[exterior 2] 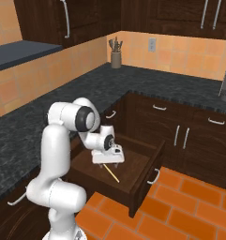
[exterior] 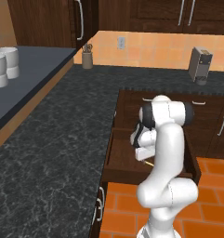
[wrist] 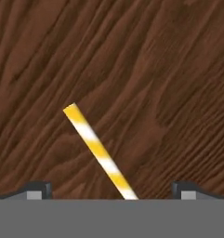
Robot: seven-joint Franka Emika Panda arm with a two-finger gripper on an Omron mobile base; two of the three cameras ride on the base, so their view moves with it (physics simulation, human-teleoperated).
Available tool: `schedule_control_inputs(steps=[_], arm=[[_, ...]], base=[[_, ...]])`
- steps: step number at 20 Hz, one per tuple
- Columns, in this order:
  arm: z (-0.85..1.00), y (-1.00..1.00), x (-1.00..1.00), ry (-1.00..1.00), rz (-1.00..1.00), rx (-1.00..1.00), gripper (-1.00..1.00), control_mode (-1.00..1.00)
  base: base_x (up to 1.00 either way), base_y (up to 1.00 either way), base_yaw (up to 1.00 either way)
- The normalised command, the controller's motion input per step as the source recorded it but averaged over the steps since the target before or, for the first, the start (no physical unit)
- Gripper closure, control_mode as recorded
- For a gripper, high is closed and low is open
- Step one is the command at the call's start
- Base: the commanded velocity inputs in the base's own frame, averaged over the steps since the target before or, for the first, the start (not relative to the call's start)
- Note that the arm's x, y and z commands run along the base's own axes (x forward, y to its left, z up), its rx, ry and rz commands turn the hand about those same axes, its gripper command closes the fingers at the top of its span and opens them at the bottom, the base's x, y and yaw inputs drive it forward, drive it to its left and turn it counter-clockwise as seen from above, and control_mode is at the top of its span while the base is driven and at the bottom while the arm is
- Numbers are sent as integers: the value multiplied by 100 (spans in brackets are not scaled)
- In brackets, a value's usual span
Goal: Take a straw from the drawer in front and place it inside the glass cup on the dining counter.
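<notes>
In the left base view the drawer [exterior: 127,160] is already pulled out from under the black speckled bench [exterior: 48,139], and the white arm bends down into it, so the tool [exterior: 142,154] hangs low over the drawer floor; a small piece of the straw [exterior: 149,163] shows just beside it. On the raised dark shelf at the left stand two grey-white mugs [exterior: 4,65], at the back wall a holder with utensils [exterior: 87,58] and a grey appliance [exterior: 200,64], and the floor is orange tile [exterior: 127,209]. In the right base view the drawer [exterior 2: 133,173] is open toward the tile floor, its silver handle [exterior 2: 154,176] on the front, and the straw [exterior 2: 111,173] lies flat on the wooden bottom, slanted, partly under the tool [exterior 2: 108,161], which is just above it and does not hold it. In the hand view the two finger tips [wrist: 39,189] stand far apart at the bottom edge, so the tool is wide open, and the yellow and white striped straw [wrist: 97,151] lies on the brown wood between them, running diagonally. I judge that the opening of the drawer is done and the grasp is the step in hand; lifting the straw, carrying it to the cup and putting it inside are all left.
</notes>
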Motion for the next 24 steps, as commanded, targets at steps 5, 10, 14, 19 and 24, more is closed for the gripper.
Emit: schedule_control_inputs(steps=[5,10,14,19,24], arm=[[-16,0,19,0,0,3,-100,-100],[-29,0,14,0,0,0,-100,-100],[-38,0,-8,0,0,0,-100,-100],[-55,0,-6,0,0,0,100,-100],[-47,0,-5,-1,0,0,100,-100]], base=[[0,0,0],[0,0,0],[0,0,0],[0,0,0],[0,0,0]])
